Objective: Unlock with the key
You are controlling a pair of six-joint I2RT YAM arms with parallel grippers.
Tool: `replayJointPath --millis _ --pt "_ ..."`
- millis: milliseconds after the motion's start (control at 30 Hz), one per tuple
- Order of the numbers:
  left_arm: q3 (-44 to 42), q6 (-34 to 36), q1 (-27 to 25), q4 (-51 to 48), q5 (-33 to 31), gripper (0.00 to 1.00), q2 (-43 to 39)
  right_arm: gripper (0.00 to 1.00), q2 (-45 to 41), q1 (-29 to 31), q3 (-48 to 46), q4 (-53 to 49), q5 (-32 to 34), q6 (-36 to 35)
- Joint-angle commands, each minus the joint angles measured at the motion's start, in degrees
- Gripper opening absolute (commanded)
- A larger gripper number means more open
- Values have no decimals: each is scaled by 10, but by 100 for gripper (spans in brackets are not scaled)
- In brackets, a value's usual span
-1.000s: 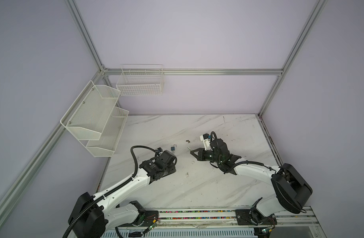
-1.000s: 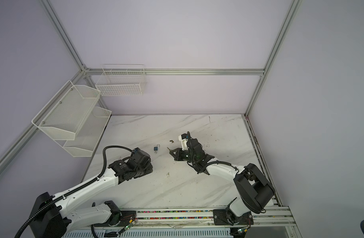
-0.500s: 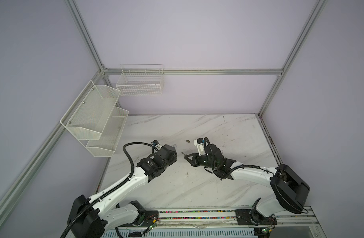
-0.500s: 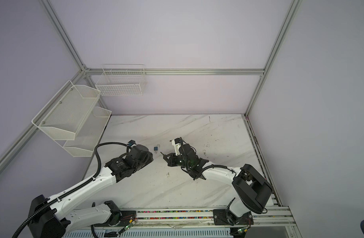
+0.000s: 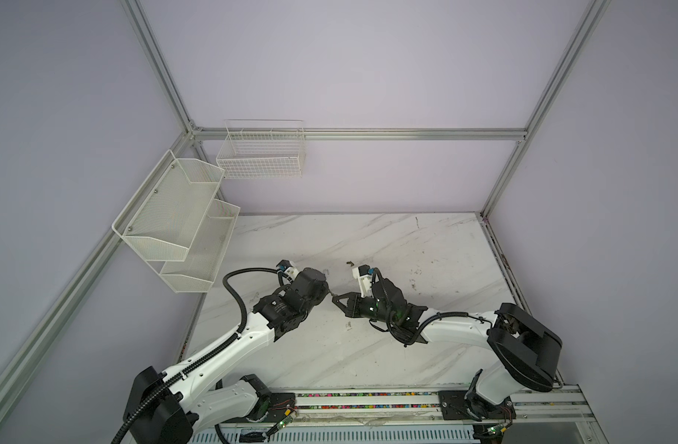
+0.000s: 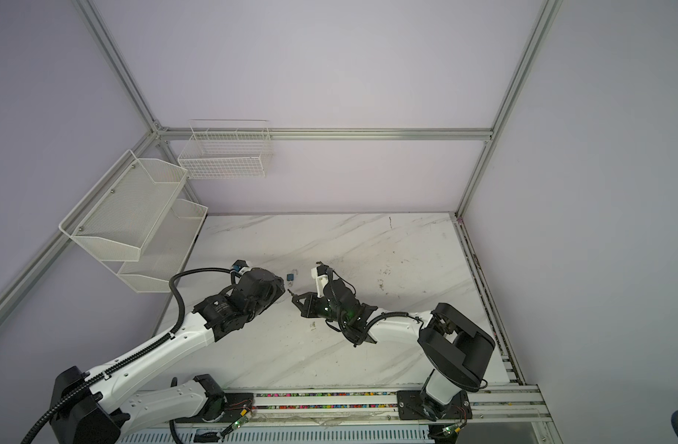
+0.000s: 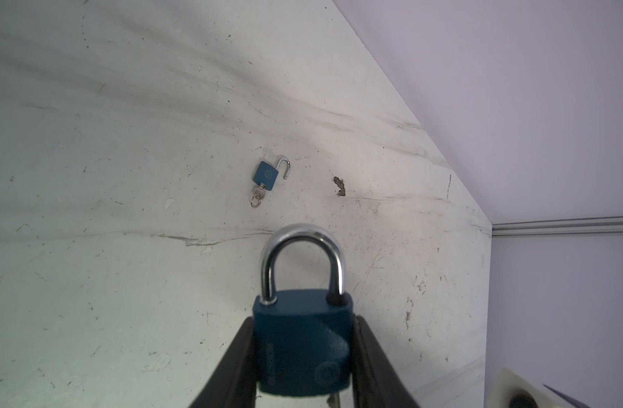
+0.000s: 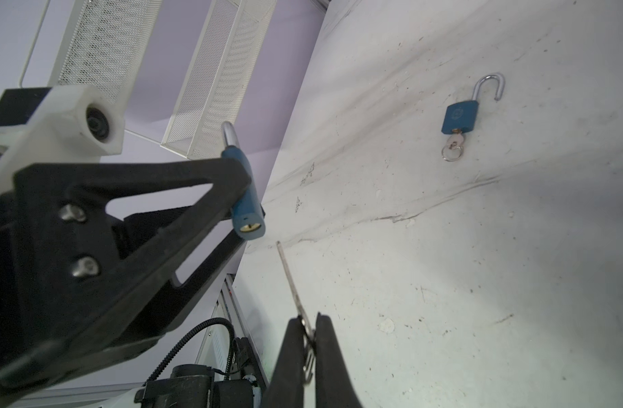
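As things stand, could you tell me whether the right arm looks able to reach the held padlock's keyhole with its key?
Probably yes: the keyhole of the padlock faces the key in the right gripper, clear of the left gripper, with only open air between. The tip looks slightly off line.

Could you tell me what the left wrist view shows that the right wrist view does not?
Only the left wrist: the closed shackle of the held padlock, face-on. Only the right wrist: that padlock's keyhole, and the key pinched in the right gripper, its tip short of it. Both: the held padlock in the left gripper, and an open padlock lying on the table.
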Motion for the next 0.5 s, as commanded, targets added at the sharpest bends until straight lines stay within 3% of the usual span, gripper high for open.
replayJointPath --millis 0,467 --pt "46 -18 3 37 -19 0 -9 0 11 13 -2 42 26 24" --pt "50 -24 2 37 -13 0 3 0 27 20 11 68 51 26"
